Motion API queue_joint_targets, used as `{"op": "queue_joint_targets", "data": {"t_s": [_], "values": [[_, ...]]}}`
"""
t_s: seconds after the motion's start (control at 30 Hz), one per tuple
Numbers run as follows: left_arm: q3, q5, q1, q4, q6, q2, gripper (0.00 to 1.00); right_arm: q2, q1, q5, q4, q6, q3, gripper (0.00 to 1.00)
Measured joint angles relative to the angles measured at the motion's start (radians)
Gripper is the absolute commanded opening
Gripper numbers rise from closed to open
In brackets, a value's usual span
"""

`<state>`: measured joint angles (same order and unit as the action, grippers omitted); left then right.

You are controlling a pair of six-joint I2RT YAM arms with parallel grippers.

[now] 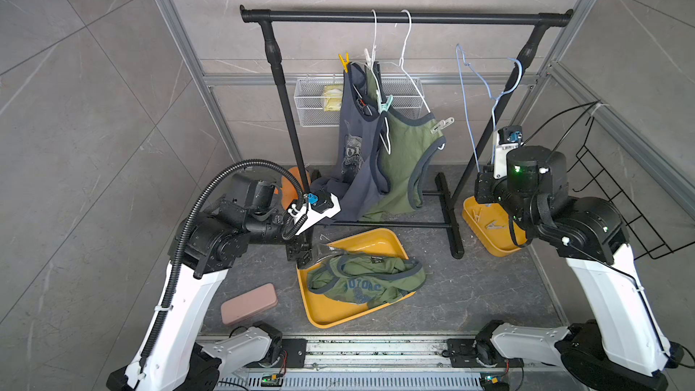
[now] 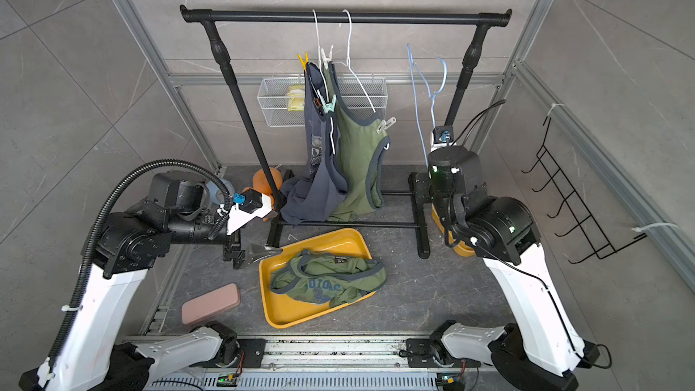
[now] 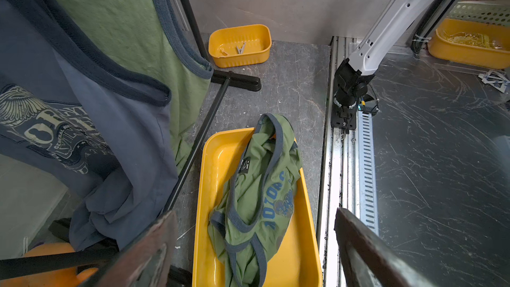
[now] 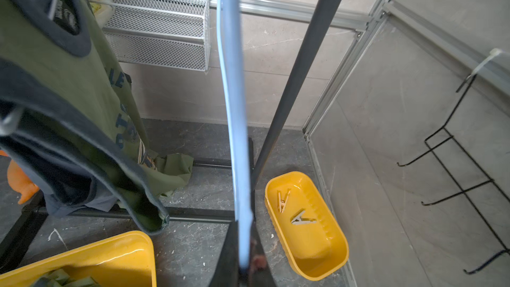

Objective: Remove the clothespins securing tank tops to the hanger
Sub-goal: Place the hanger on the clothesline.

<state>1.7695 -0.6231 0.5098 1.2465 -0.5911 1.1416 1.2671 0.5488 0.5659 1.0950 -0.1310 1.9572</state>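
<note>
left pincer (image 3: 255,212): was wide and held nothing, above the far left corner of the tray (image 1: 319,314).
right pincer (image 4: 244,233): pinched tight on the blue hanger (image 4: 231,78), on the right, over the tub (image 4: 317,258).
rail (image 1: 406,16): stood at the far side with two white hangers (image 1: 404,43) hooked on it.
blue top (image 1: 351,152): hung below the middle of the rail, its bottom bunched on the worktop (image 1: 470,295).
yellow pin (image 1: 343,61): was clipped at the top of the blue top.
top white pin (image 1: 368,56): sat just right of the yellow pin.
hung green top (image 1: 406,159): was just right of the blue top, touching it.
mint pin (image 1: 385,103): was on the right strap of the blue top.
right white pin (image 1: 443,124): was on the right strap of the hung green top.
loose green top (image 1: 361,280): lay crumpled in the tray, near the middle.
tan pin (image 4: 284,200) and grey pin (image 4: 302,218): lay apart in the tub.
</note>
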Motion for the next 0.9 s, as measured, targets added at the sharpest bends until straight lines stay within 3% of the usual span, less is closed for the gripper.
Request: {"op": "queue_joint_targets", "data": {"t_s": [0.3,0.67,0.9], "values": [[0.0,-0.008,0.0,-0.007,-0.002,0.045,0.91,0.158,-0.157,-0.245,-0.072,0.053,0.123,0.0],[0.001,-0.008,0.0,-0.006,-0.012,0.113,0.91,0.372,-0.264,-0.36,-0.119,0.085,0.385,0.0],[0.019,-0.008,0.0,0.004,-0.026,0.159,0.91,0.576,-0.334,-0.423,-0.112,0.099,0.666,0.0]]}}
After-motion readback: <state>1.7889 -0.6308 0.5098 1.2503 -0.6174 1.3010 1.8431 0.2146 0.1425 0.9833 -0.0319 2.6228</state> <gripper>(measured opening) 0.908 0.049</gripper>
